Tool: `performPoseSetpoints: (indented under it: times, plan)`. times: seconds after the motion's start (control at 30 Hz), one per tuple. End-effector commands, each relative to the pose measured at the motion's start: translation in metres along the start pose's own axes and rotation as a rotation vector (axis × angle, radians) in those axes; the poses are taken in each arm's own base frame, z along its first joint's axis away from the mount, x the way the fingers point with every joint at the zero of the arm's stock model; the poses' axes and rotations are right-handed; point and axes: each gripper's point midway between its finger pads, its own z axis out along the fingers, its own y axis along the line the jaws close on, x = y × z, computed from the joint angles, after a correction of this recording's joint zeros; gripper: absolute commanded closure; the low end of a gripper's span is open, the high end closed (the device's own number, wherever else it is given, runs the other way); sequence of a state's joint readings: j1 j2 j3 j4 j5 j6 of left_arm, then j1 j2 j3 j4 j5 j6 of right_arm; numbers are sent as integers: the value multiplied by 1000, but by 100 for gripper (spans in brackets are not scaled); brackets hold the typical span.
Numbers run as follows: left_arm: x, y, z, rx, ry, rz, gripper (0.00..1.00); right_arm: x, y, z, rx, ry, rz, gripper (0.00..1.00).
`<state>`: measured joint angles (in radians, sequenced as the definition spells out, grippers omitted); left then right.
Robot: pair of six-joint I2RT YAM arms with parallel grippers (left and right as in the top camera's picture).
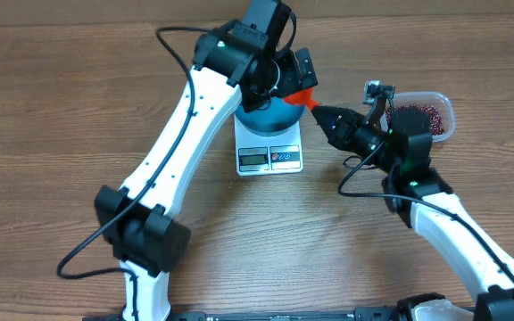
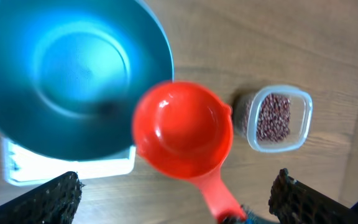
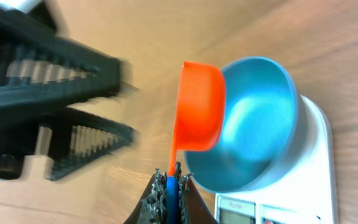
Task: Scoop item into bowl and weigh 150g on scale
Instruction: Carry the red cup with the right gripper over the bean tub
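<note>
Left hand [image 2: 173, 202] spread wide, nothing gripped, above bowl [image 2: 73, 74] set on scale [image 1: 269, 153]. Right hand [image 3: 171, 186] clamped on red scoop [image 3: 199, 106] handle; empty scoop held at bowl's right rim.

Overhead: bright, even light from above, sharp all over. Soft, faint shadows from the arms [image 1: 186, 134] on the tabletop [image 1: 61, 107], no glare. Left wrist: bowl [image 2: 73, 68] and scoop [image 2: 182, 134] too close, both soft and out of focus. Broad pale sheen in the bowl's bottom, small highlights on the scoop. Tub [image 2: 244, 121] farther off is crisper. Right wrist: left claw [image 3: 129, 102] smeared by blur at top left. Bowl's inside shows a bright sheen, edges fairly sharp.
</note>
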<state>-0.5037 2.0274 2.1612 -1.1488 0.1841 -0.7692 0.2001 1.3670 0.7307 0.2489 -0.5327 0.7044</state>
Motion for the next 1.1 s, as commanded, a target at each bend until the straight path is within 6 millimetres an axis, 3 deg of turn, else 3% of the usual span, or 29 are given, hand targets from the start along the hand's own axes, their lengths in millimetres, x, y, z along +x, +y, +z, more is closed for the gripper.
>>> performPoseSetpoints:
  times: [0.0,0.17,0.37,0.5,0.6,0.67,0.73,0.77,0.8,0.83,1.07]
  plan:
    - [-21,0,-55,-37,-183,134,0,-33,30,-15,-9,-48,-145,97]
    - [-25,9,-81,-111,-258,235,0,-50,32,-31,126,-25,-219,96]
    - [-14,37,-85,-301,-249,304,0,-72,21,-63,377,-59,-263,96]
    - [-4,49,-87,-387,-230,327,13,-78,22,-83,458,-91,-317,97]
    - [-3,50,-84,-398,-220,330,15,-83,11,-99,560,-128,-318,96]
    - [-3,52,-78,-408,-207,329,25,-85,-3,-109,653,-143,-313,96]
    - [1,54,-69,-406,-176,324,43,-83,-15,-117,723,-140,-306,96]
    - [4,53,-65,-398,-158,316,58,-81,-18,-119,738,-131,-302,96]
    - [7,53,-61,-390,-135,306,84,-80,-21,-120,748,-122,-297,96]
    - [12,51,-55,-376,-110,300,96,-78,-23,-122,757,-114,-292,96]
    - [38,40,-19,-374,3,427,96,-88,-56,-151,832,-123,-191,96]
